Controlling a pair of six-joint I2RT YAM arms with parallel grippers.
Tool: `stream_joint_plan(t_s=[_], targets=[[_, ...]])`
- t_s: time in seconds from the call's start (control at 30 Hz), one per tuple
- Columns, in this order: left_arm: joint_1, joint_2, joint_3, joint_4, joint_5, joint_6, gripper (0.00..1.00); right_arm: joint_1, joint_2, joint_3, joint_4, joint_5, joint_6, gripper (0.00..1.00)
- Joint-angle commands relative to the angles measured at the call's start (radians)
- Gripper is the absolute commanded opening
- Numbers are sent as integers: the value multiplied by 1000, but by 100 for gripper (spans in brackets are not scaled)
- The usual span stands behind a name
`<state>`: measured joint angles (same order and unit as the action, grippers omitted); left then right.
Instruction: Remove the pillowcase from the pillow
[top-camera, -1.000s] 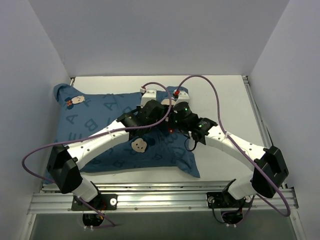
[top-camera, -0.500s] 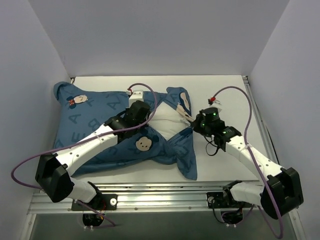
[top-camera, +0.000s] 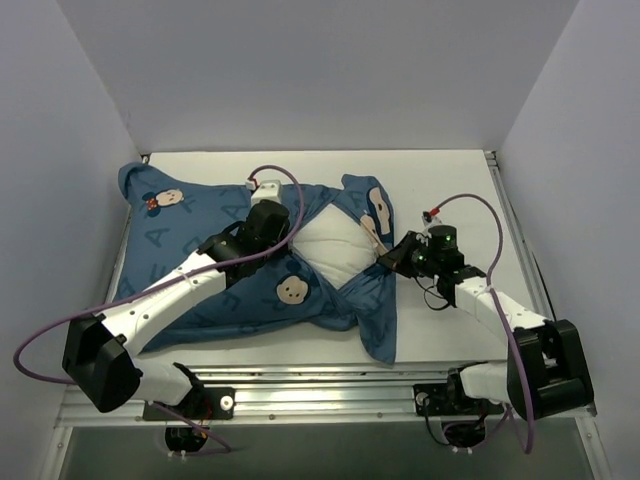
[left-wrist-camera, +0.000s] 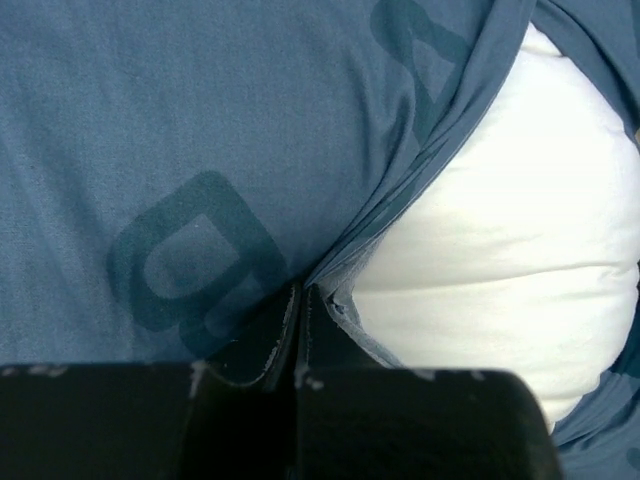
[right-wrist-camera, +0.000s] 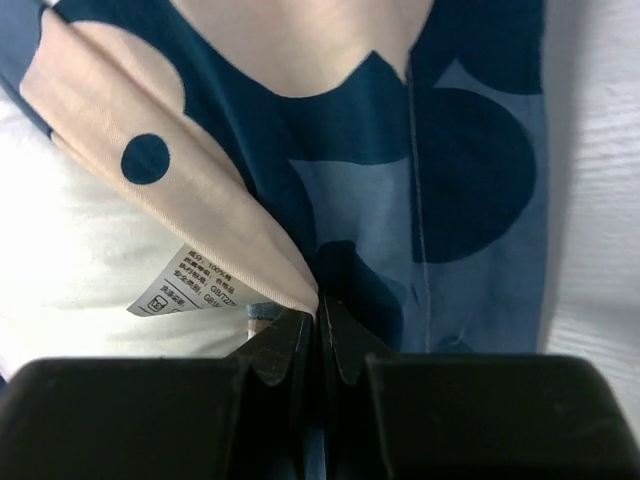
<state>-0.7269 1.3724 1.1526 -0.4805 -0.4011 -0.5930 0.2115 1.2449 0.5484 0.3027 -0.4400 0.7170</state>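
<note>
The pillowcase (top-camera: 200, 270), a soft dark-blue cloth, is lying crumpled across the left and middle of the white table (top-camera: 450, 190). Its opening is gaping at the centre of the top view, where the plump white pillow (top-camera: 335, 248) is bulging out in a smooth rounded wedge. Darker blue block letters are showing all over the cloth, an "A" (top-camera: 160, 237) being readable at the left. Cartoon faces are dotting it too, one with a red bow (top-camera: 165, 198) at the upper left and a pale one (top-camera: 292, 290) near the lower middle. The left fingers (left-wrist-camera: 262, 350) are pressing together on the hemmed edge of the pillowcase at the bottom of the left wrist view, right beside the pillow. The right fingers (right-wrist-camera: 285, 345) are pinching a peach-coloured fold of the pillowcase at the bottom centre of the right wrist view. A small white care label (right-wrist-camera: 185, 285) is sticking out just left of them, its tiny dark print including "100%", the rest being too small to read.
</note>
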Motion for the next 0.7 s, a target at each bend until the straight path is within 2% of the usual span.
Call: stream_joint_plan(t_s=[0.0,0.07,0.2,0.23,0.3,0.33,0.43,0.47,0.57,0.67], targets=[[15,-19,19,-162,-65,56,4,44,34,-10,80,-49,-79,1],[-12,-10,36,-153,-51,48,9,84,51,13,136,-74,-80,2],[-42,19,110,-173,-39,38,25,161,100,59,258,-126,-61,0],[-48,24,125,-188,-47,36,33,166,116,67,275,-128,-48,0],[-72,30,163,-193,-54,41,39,173,128,82,299,-126,-41,0],[-80,30,177,-202,-58,44,49,178,139,88,299,-123,-40,0],[-112,34,229,-217,-70,51,59,190,149,110,294,-115,-39,0],[-121,37,242,-221,-71,58,66,195,151,113,296,-114,-40,0],[-163,47,295,-242,-85,61,75,210,153,125,283,-98,-45,0],[-209,68,357,-253,-84,64,79,219,153,131,266,-82,-53,0]])
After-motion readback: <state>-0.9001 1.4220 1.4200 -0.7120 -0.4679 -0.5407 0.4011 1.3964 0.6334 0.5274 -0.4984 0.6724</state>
